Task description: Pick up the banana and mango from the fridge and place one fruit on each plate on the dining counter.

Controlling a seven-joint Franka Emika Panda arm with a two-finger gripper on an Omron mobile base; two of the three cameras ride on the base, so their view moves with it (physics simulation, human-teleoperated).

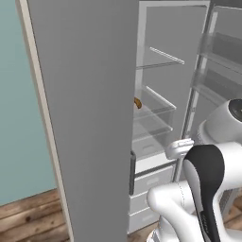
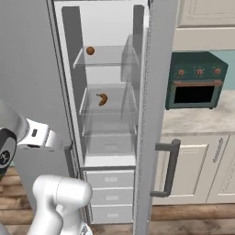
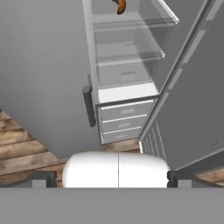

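The grey fridge [image 2: 27, 69] stands with only the right door swung wide, its white inside and glass shelves showing. The small orange-brown mango [image 2: 90, 50] rests on the upper glass shelf. One shelf below lies the curved banana [image 2: 102, 99], which also peeks past the left door edge [image 1: 137, 102] and sits at the top of the hand view [image 3: 120, 5]. My gripper [image 3: 111, 178] is open and holds nothing. It hangs low in front of the fridge, well short of the shelves, facing the drawers. The plates and the dining counter are out of view.
The left fridge door [image 1: 90, 118] and the right door [image 2: 153, 105] flank the opening, each with a dark handle [image 2: 170, 167]. Three white drawers [image 3: 124, 118] sit under the shelves. A teal oven [image 2: 195, 80] stands on the cream cabinet worktop to the right. The floor is wood.
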